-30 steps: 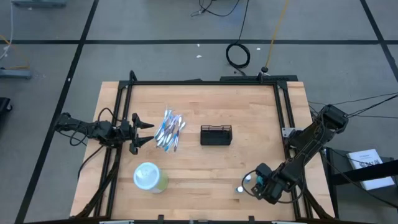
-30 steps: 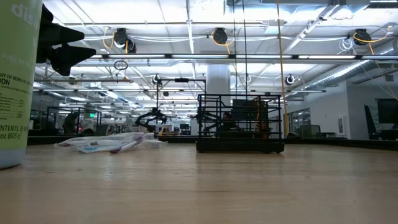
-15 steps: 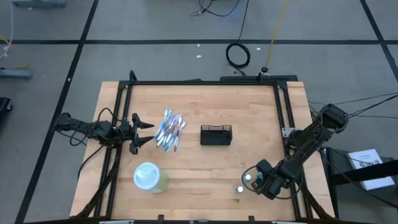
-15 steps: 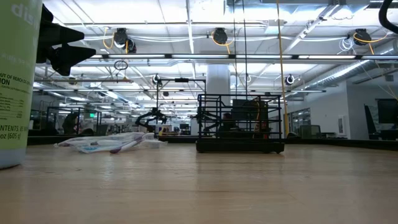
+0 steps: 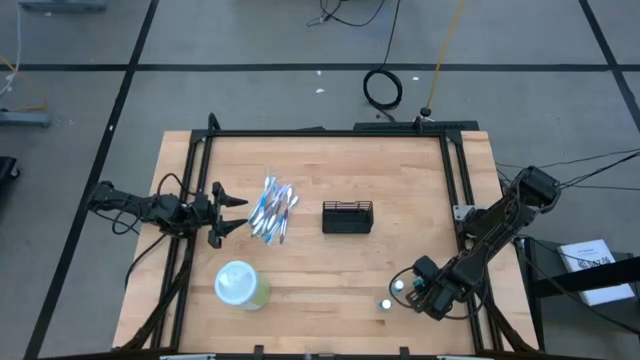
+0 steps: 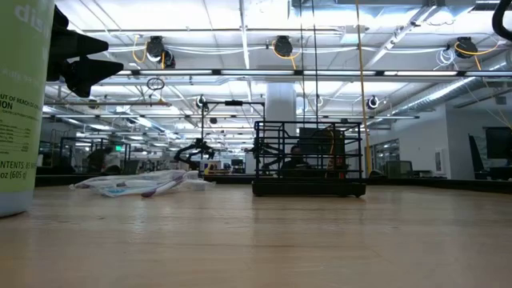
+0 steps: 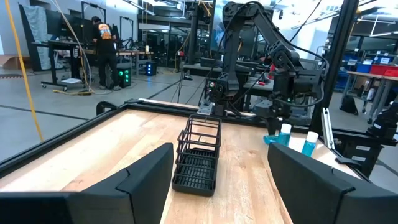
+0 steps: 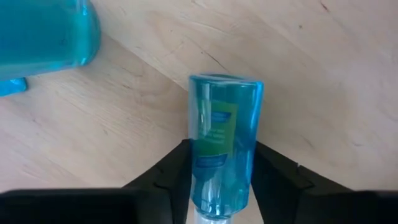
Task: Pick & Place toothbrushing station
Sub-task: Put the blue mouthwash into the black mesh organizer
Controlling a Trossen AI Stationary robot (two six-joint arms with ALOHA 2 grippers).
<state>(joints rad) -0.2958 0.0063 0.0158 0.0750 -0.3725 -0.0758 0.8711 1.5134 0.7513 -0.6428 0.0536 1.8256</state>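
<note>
The toothbrushing station, a small black wire-mesh caddy (image 5: pixel 347 217), stands on its base at the table's middle, touched by no gripper. It also shows in the left wrist view as the caddy (image 7: pixel 198 155). At the near right, my right gripper (image 5: pixel 401 288) points down, shut on a small blue bottle (image 8: pixel 222 143) with a white cap. A second blue bottle (image 5: pixel 385 303) stands upright just beside it. My left gripper (image 5: pixel 242 214) waits open and level at the table's left, empty. My right gripper pinches the blue bottle's body (image 8: pixel 211 168) between its two fingers, one on each side. The fingers (image 8: pixel 177 171) come from above, pointing down across the lying bottle. Its side is on the table.
A pile of toothbrushes (image 5: pixel 273 210) lies between my left gripper and the caddy. A pale-green cup (image 5: pixel 240 285) with a whitish top stands near the front left. A black frame (image 5: pixel 452 170) runs along the table's edges. Bare wood lies around the caddy.
My right gripper has come down a little and shifted slightly toward the far edge, over the bottles. Part of that arm has entered the low view's top right corner. Everything else has kept still.
</note>
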